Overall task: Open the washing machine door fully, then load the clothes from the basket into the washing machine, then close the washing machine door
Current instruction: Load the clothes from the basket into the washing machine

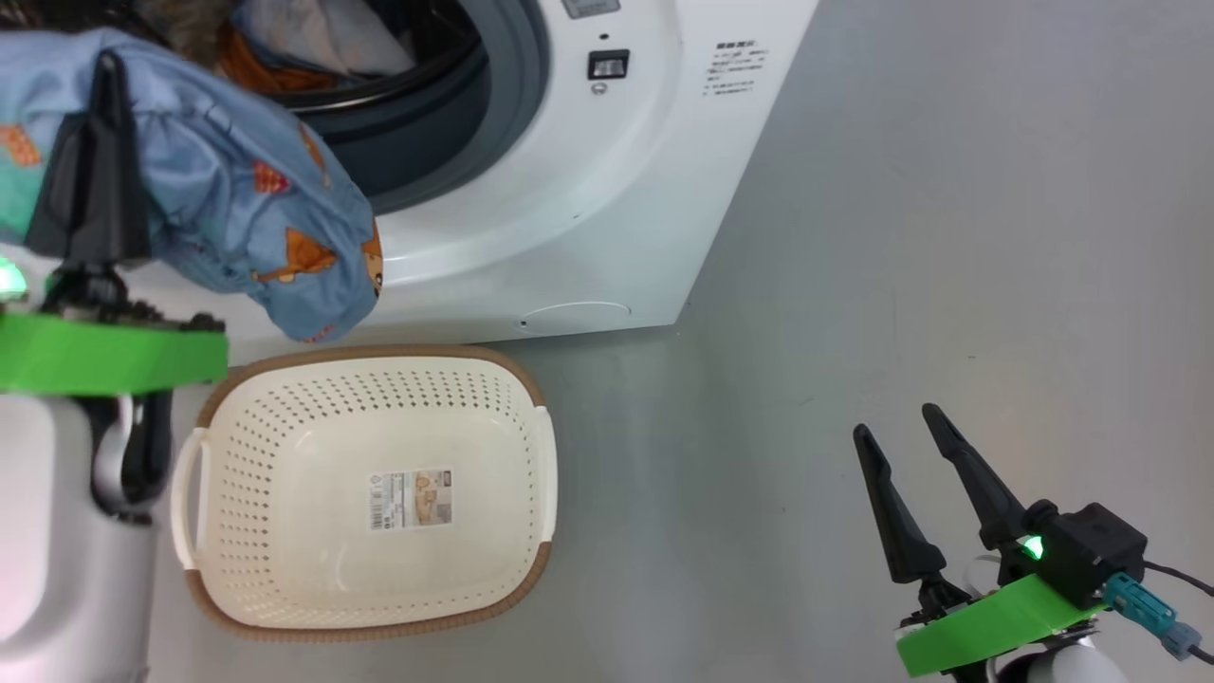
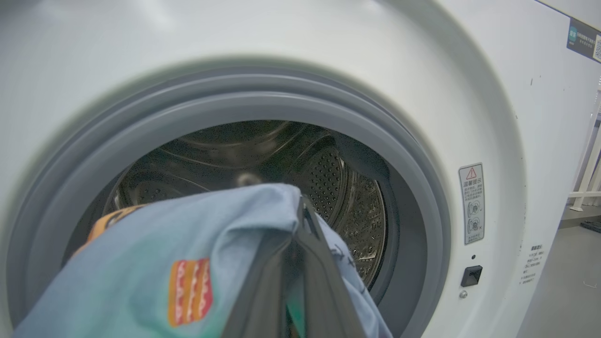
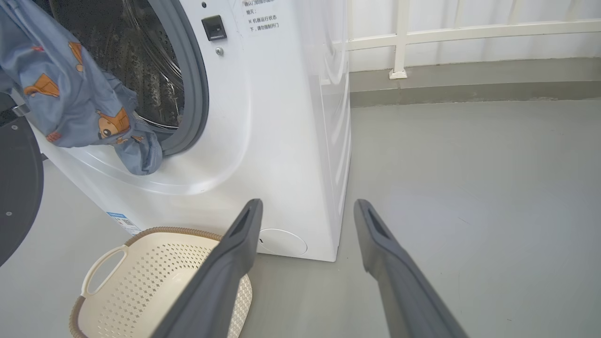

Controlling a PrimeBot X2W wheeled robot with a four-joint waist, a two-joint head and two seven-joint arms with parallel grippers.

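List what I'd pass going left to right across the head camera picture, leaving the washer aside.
Left gripper, shut on the blue bear-print garment → empty cream basket → bare grey floor → right gripper, open.

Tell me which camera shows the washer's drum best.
Left wrist view: it looks straight into the drum, perforated steel wall plain. Head view sees its mouth steeply from above; right wrist view a side sliver beside the hanging blue garment.
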